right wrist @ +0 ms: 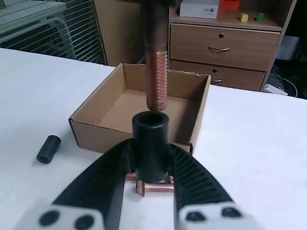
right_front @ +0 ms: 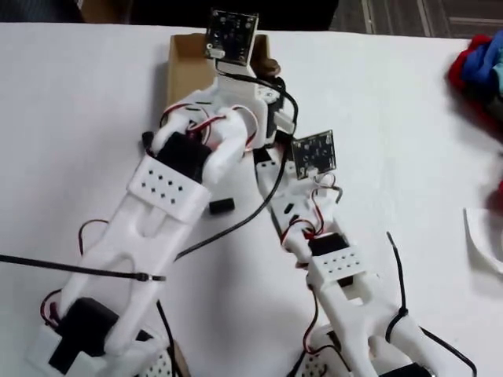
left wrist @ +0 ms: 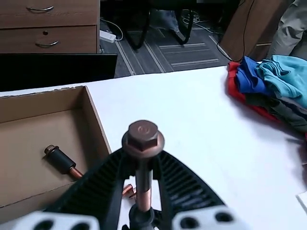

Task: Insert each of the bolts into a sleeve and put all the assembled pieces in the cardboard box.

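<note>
My left gripper [left wrist: 143, 167] is shut on a copper bolt [left wrist: 143, 139], held upright with its hex head up. Directly below it, my right gripper [right wrist: 151, 158] is shut on a black sleeve [right wrist: 150, 139], open end up. The bolt's threaded end [right wrist: 156, 86] sits right at the sleeve's mouth. Both grippers hang beside the near right corner of the cardboard box [right_front: 182, 67]. One assembled bolt and sleeve [left wrist: 60, 160] lies in the box. A loose bolt [right wrist: 154, 187] lies on the table under the grippers, and a loose sleeve [right wrist: 49, 149] lies apart from the box.
A pile of coloured clothes [right_front: 479, 67] sits at the table's far right edge. Another black sleeve [right_front: 221, 206] lies between the two arms. Black cables [right_front: 236, 224] trail across the white table. Drawers stand beyond the table.
</note>
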`<state>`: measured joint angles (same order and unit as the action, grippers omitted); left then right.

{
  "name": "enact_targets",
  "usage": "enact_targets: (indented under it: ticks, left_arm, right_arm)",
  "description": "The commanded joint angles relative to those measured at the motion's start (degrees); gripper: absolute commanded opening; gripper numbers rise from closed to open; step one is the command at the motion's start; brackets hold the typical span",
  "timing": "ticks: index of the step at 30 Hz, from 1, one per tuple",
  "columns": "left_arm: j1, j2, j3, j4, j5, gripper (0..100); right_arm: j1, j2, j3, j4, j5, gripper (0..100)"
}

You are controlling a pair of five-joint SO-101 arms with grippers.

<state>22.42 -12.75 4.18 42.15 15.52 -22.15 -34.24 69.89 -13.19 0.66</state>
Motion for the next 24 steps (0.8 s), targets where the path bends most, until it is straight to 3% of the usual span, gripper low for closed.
enact_targets:
  ticks: [1, 24]
  left_arm:
    - [0.3, -2.7, -3.5, 0.1, 0.2, 3]
    - [-1.8, -2.5, 3.9, -1.7, 0.3, 3]
  right_arm:
    - [0.6, -2.1, -1.1, -1.5, 0.0, 2.0]
    - [0.6, -2.1, -1.1, -1.5, 0.0, 2.0]
